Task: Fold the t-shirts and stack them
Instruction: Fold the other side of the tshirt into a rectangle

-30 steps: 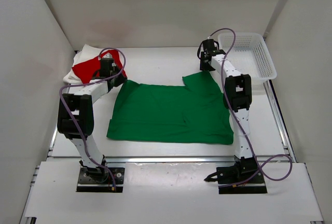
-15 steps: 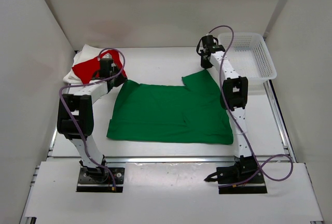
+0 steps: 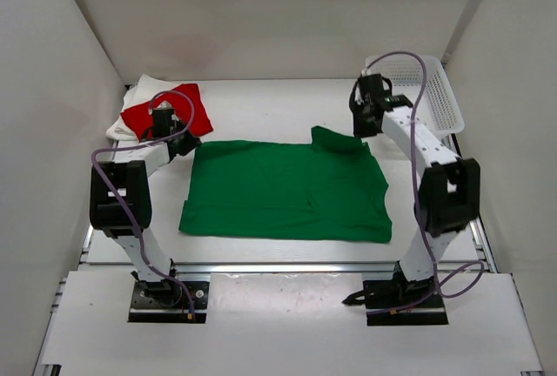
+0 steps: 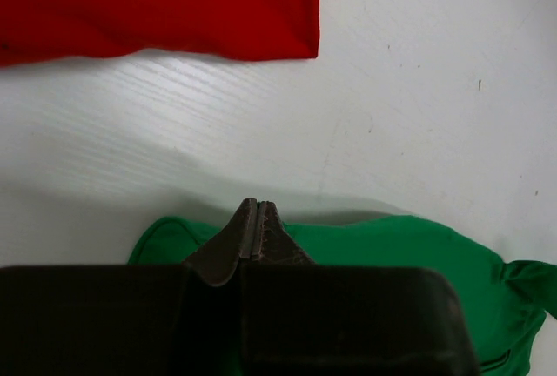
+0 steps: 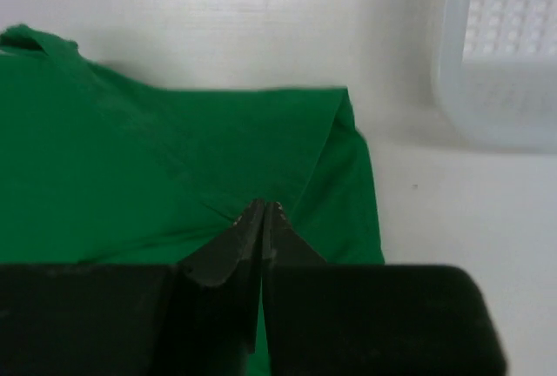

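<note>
The green t-shirt (image 3: pixel 287 189) lies spread flat mid-table. My left gripper (image 3: pixel 184 144) (image 4: pixel 258 206) is shut on its far-left edge, where the green cloth (image 4: pixel 392 241) rises slightly off the table. My right gripper (image 3: pixel 361 132) (image 5: pixel 264 208) is shut on the far-right sleeve area, and creases in the green cloth (image 5: pixel 130 158) run out from its tips. The red t-shirt (image 3: pixel 174 112) (image 4: pixel 165 2) lies at the far left on top of the white t-shirt (image 3: pixel 130 102), just beyond my left gripper.
A white mesh basket (image 3: pixel 426 97) (image 5: pixel 505 54) stands at the far right corner, close beside my right gripper. White walls enclose the table on the left, back and right.
My right gripper has shut on the green shirt's far-right sleeve. My left gripper has shifted left, drawing the far-left edge with it. The shirt's far edge is straighter.
</note>
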Robot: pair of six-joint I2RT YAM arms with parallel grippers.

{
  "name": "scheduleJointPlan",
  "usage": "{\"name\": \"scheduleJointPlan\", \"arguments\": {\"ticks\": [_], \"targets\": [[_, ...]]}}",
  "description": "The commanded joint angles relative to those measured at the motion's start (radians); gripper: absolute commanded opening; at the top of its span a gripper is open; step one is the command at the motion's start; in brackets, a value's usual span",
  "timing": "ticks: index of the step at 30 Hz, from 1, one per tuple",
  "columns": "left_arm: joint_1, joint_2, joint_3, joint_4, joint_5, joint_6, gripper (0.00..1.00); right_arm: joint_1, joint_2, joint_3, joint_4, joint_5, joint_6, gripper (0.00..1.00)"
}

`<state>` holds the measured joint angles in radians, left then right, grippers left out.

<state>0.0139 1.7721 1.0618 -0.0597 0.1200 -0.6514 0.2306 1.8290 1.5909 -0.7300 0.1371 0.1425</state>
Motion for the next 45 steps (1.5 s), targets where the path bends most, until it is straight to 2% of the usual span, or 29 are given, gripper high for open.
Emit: {"name": "scheduleJointPlan", "arguments": {"ticks": [1,5,9,14,20,24,27,30,32,36,37,39,41,42,44,45], "targets": [[0.003,-0.094,-0.028,-0.011,0.004,0.032,0.00,-0.019,-0.124,-0.219,0.142,-0.027,0.037,0.00],[-0.002,-0.152,-0.046,-0.028,-0.025,0.065,0.00,-0.042,-0.308,-0.438,0.213,-0.077,0.086,0.00],[-0.038,-0.229,-0.055,-0.086,-0.105,0.110,0.00,-0.039,-0.453,-0.586,0.254,-0.082,0.123,0.00],[-0.015,-0.322,-0.128,-0.078,-0.056,0.102,0.00,-0.040,-0.594,-0.684,0.253,-0.093,0.134,0.00],[0.081,-0.445,-0.175,-0.095,0.039,0.076,0.00,-0.037,-0.758,-0.740,0.196,-0.088,0.135,0.00],[0.067,-0.506,-0.195,-0.124,0.040,0.091,0.00,-0.063,-0.835,-0.819,0.155,-0.093,0.144,0.00],[0.060,-0.546,-0.275,-0.134,0.004,0.113,0.00,-0.097,-0.869,-0.885,0.117,-0.087,0.150,0.00],[0.052,-0.577,-0.442,-0.123,-0.003,0.093,0.00,-0.071,-0.919,-0.939,0.067,-0.042,0.186,0.00],[0.093,-0.586,-0.508,-0.080,0.012,0.027,0.06,-0.036,-0.922,-0.945,0.057,0.019,0.209,0.00],[0.155,-0.614,-0.554,-0.055,0.043,-0.014,0.18,-0.056,-0.877,-0.939,0.050,-0.004,0.200,0.00],[0.152,-0.634,-0.562,-0.054,0.041,-0.010,0.26,-0.054,-0.870,-0.941,0.056,-0.001,0.203,0.00],[0.173,-0.678,-0.585,-0.042,0.055,-0.030,0.45,-0.037,-0.869,-0.942,0.058,0.025,0.192,0.10],[0.196,-0.736,-0.602,0.010,0.086,-0.056,0.51,0.002,-0.889,-0.927,0.052,0.097,0.207,0.20],[0.192,-0.782,-0.620,0.018,0.083,-0.068,0.51,0.031,-0.918,-0.907,0.056,0.128,0.212,0.26],[0.100,-0.858,-0.611,0.018,0.046,-0.064,0.46,0.096,-0.973,-0.887,0.069,0.140,0.226,0.29],[0.066,-0.875,-0.618,0.030,0.024,-0.054,0.43,0.148,-0.987,-0.872,0.084,0.128,0.230,0.27]]}}
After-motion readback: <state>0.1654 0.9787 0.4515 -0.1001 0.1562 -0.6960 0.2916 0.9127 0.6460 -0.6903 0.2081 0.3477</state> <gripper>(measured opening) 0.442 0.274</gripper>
